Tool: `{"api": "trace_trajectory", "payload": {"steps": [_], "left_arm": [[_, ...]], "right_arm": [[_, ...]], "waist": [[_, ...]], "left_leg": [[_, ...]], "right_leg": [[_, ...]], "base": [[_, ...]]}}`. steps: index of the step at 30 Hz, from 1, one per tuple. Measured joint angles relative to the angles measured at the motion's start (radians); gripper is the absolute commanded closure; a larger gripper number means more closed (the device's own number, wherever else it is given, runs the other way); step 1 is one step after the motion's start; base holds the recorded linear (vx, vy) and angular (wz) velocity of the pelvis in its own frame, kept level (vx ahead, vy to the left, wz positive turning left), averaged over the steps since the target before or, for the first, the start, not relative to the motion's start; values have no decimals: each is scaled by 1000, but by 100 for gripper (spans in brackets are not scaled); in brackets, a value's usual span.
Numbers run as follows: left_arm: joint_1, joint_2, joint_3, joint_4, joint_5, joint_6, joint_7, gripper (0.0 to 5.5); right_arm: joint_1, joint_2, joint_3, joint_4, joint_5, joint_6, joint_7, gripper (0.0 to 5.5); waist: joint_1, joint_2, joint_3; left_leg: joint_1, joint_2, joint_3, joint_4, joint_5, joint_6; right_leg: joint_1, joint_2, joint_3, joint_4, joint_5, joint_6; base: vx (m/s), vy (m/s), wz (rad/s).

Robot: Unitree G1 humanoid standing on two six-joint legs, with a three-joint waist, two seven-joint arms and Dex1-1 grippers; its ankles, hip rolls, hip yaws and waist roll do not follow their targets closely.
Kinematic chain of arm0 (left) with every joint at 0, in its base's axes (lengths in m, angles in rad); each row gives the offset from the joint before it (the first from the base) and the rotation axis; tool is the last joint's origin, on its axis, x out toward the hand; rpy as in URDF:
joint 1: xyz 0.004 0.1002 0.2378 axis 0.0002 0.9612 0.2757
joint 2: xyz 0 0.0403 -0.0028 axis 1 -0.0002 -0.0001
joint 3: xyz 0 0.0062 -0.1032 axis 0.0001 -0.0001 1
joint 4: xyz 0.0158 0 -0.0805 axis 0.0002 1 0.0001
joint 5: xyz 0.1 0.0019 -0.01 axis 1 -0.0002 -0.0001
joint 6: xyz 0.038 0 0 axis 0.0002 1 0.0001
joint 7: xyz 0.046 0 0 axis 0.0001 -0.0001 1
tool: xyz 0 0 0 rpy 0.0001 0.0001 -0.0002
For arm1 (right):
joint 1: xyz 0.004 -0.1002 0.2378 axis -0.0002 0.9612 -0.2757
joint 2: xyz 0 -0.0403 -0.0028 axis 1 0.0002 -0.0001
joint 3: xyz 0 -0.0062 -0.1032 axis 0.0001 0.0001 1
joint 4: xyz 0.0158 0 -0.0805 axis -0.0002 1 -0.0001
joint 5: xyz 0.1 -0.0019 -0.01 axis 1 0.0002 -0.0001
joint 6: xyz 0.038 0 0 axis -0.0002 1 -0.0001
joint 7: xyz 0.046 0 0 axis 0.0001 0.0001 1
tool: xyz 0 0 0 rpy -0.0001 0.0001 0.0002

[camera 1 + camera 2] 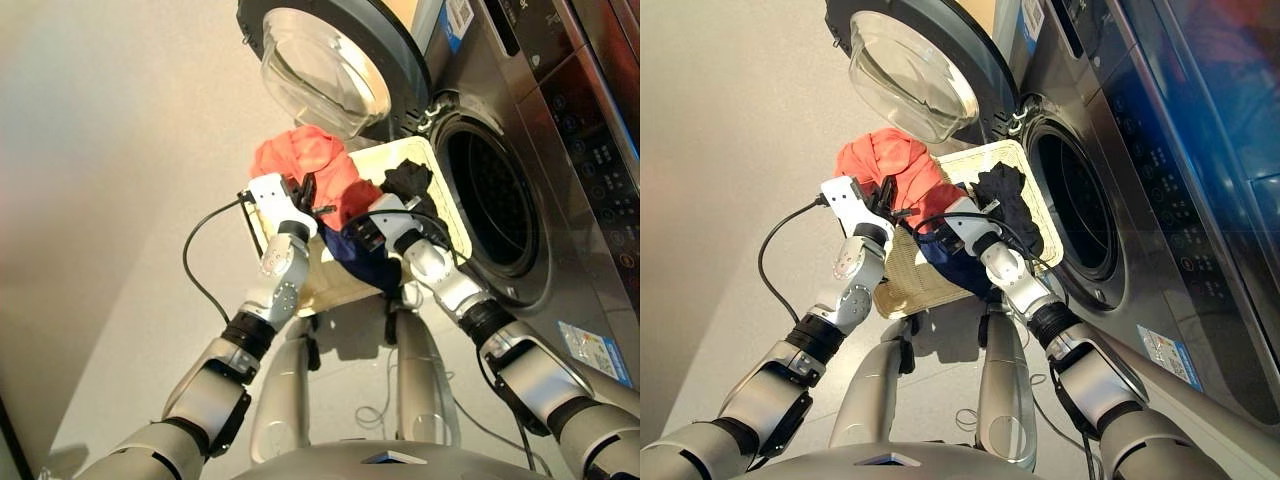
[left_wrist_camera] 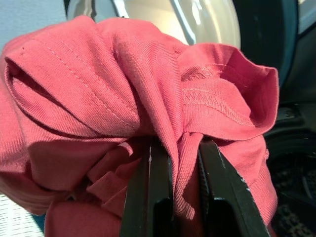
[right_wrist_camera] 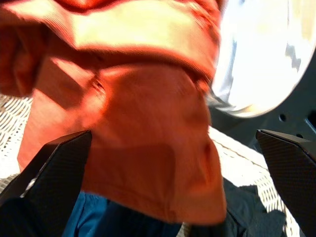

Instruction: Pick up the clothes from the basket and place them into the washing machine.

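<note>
Three garments were in view at the basket (image 1: 452, 222), which sat on the floor (image 1: 110, 200) directly in front of the washing machine (image 1: 560, 150). The coral-orange garment (image 1: 312, 160) was bunched and raised above the basket's left end, below the glass of the open door (image 1: 325, 70). The left gripper (image 1: 305, 195) was clamped on it: the left wrist view showed a fold of coral cloth pinched between the two black fingers (image 2: 157, 192), with the rest of the garment billowing over them. The navy blue garment (image 1: 362, 258) lay in the near part of the basket, partly under the right gripper (image 1: 362, 235). The black garment (image 1: 408, 180) lay at the basket's far right, close to the drum opening (image 1: 495, 195). The right gripper hovered over the basket beside the coral garment, its fingers (image 3: 54, 168) spread wide with nothing between them; the right wrist view showed coral cloth hanging ahead of them and blue cloth beneath. The drum opening appeared dark, and no clothing could be made out inside it. A black cable (image 1: 200, 250) looped from the left wrist out over the floor.
</note>
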Motion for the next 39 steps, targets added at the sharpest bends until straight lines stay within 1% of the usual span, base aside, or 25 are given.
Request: {"api": "trace_trajectory", "payload": {"steps": [3,6,9,10,11,12,13,14,18,20,21,22,23,26,30,32,33,35,38,39], "left_arm": [[1,-6,-8,-20,-11,1,-1,550],[2,-3,-36,-39,-18,5,-13,550],[3,0,-72,-42,-18,21,-36,550],[3,4,-87,-42,-18,23,-37,550],[5,4,-90,-42,-18,27,-41,550],[5,6,-92,-42,-18,31,-45,550],[5,10,-92,-42,-18,38,-49,550],[6,12,-93,-42,-18,42,-56,550],[5,25,-95,-42,-19,49,-71,550],[3,31,-104,-42,-21,50,-79,550],[2,33,-106,-42,-23,51,-80,522],[2,37,-107,-42,-29,54,-88,349],[2,42,-110,-42,-31,58,-101,0],[8,54,-125,-43,-32,64,-133,0],[34,51,-98,-43,-113,64,-164,0],[60,28,-49,-43,-155,58,-157,0],[73,9,-12,-43,-181,45,-143,0],[83,-8,38,-42,-214,17,-115,0],[103,-36,132,-40,-239,-29,-65,0],[110,-39,152,-38,-245,-41,-48,0]], "right_arm": [[-24,-1,13,-1,-34,0,-2,0],[-34,-2,21,0,-37,0,-16,0],[-35,-4,21,4,-77,1,-31,0],[-35,-7,23,4,-79,1,-33,41],[-35,-8,23,4,-87,1,-37,276],[-35,-9,21,4,-103,1,-40,365],[-35,-12,22,4,-119,1,-41,487],[-35,-14,21,4,-130,1,-45,550],[-39,-24,21,4,-153,0,-55,550],[-40,-29,23,3,-154,-3,-55,550],[-40,-29,24,3,-154,-2,-55,550],[-39,-27,23,6,-154,-3,-55,550],[-39,-27,22,8,-154,-3,-56,550],[-39,-28,-2,30,-153,-2,-61,550],[-28,-29,-39,45,-151,-1,-79,550],[-13,-26,-59,45,-149,-1,-98,550],[1,-23,-80,45,-140,-1,-113,550],[20,-21,-104,56,-115,-1,-145,550],[57,7,-167,67,-69,-1,-201,550],[61,15,-179,75,-48,-1,-219,550]], "waist": [[1,23,2],[3,42,3],[16,54,2],[16,55,3],[17,56,2],[18,56,2],[19,56,2],[18,58,1],[20,60,1],[21,60,1],[20,60,1],[19,60,1],[20,60,1],[21,60,0],[20,60,0],[19,60,0],[19,60,0],[19,61,0],[19,61,0],[18,61,0]], "left_leg": [[0,0,2,-2,1,-1],[0,-1,3,-2,1,-1],[3,-2,4,-2,1,-2],[6,-4,3,-3,2,-3],[8,-4,3,-4,2,-3],[10,-4,3,-5,2,-3],[15,-4,3,-10,4,-6],[17,-4,3,-16,7,-6],[17,-4,3,-18,9,-8],[17,-4,3,-19,12,-12],[17,-4,3,-19,12,-13],[17,-4,3,-19,12,-13],[17,-5,3,-19,12,-13],[18,-5,2,-19,12,-12],[27,-6,9,-25,13,-13],[32,-6,13,-34,16,-15],[32,-6,13,-36,17,-14],[31,-6,14,-40,18,-15],[28,-6,18,-45,20,-16],[22,-6,19,-46,21,-17]], "right_leg": [[-2,-1,0,1,0,0],[-5,-2,0,6,-2,0],[-7,-4,0,14,-6,-1],[-7,-6,0,21,-10,-2],[-7,-7,0,25,-14,-3],[-7,-8,0,31,-17,-4],[-7,-9,-1,36,-21,-5],[-8,-9,-2,37,-22,-6],[-9,-9,-3,40,-25,-8],[-9,-10,-3,40,-25,-7],[-9,-10,-4,40,-25,-7],[-9,-10,-4,41,-25,-7],[-9,-11,-4,41,-25,-7],[-9,-12,-4,42,-25,-7],[-9,-12,0,45,-26,-7],[-9,-12,0,45,-26,-7],[-10,-12,0,44,-26,-7],[-11,-12,0,44,-26,-7],[-19,-12,0,45,-26,-7],[-26,-12,0,47,-26,-7]], "base": [[0,0,0],[0,0,0],[0,0,0],[0,0,0],[0,0,0],[0,0,0],[0,0,0],[0,0,0],[0,0,0],[0,0,0],[0,0,0],[0,0,0],[0,0,0],[0,0,0],[0,0,0],[0,0,0],[0,0,0],[0,0,0],[0,0,0],[0,0,0]]}}
